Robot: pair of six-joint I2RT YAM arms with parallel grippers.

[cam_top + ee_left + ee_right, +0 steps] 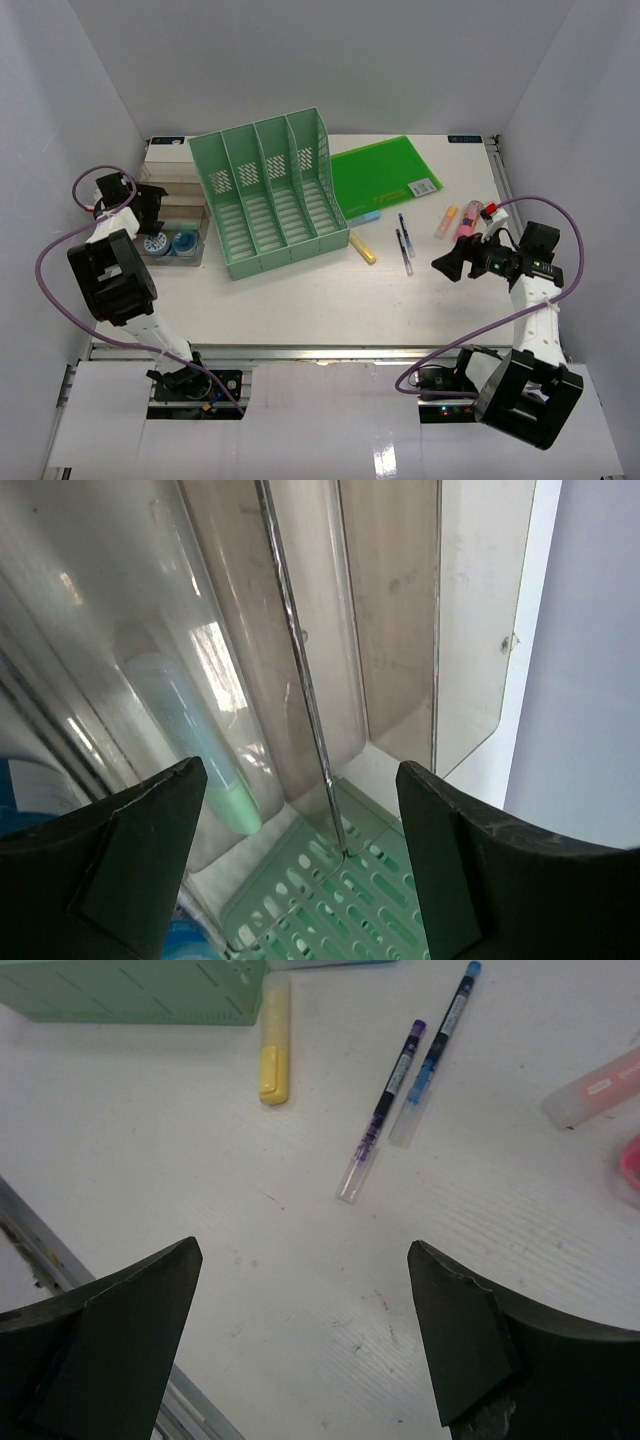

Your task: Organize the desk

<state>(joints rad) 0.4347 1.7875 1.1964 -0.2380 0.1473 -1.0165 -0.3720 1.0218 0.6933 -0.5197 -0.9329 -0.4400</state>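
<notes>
Black left jaws frame the bottom of the left wrist view, standing wide apart with nothing between them. They hang right over the clear tray [400, 620], looking down its upright dividers. A pale green marker [205, 765] lies lengthwise in one long compartment, off to the side of the jaws and not touched by them. It reads as an item already sorted, and with the jaws spread this arm seems free to pull away. From above, the tray sits at the far left of the surface [300, 300], just beside the mint file rack [270, 195], with two round blue items [170, 242] at its near end.

On the other side, the right jaws are also apart and empty, hovering over bare white surface. Ahead of them a purple pen [385, 1110] and a blue pen [437, 1055] lie flat, nearly parallel and almost touching. A yellow highlighter [273, 1045] rests close against the rack's foot, and an orange highlighter [590, 1090] and a pink item [630, 1165] lie off to the right. The wide stance probably suits a descent onto one of the pens, the purple being nearest.

Behind them a green folder [385, 178] lies flat, its corner against the rack, whose four slots look empty. The loose pens, highlighters and folder suggest that much of the tidying is left.
</notes>
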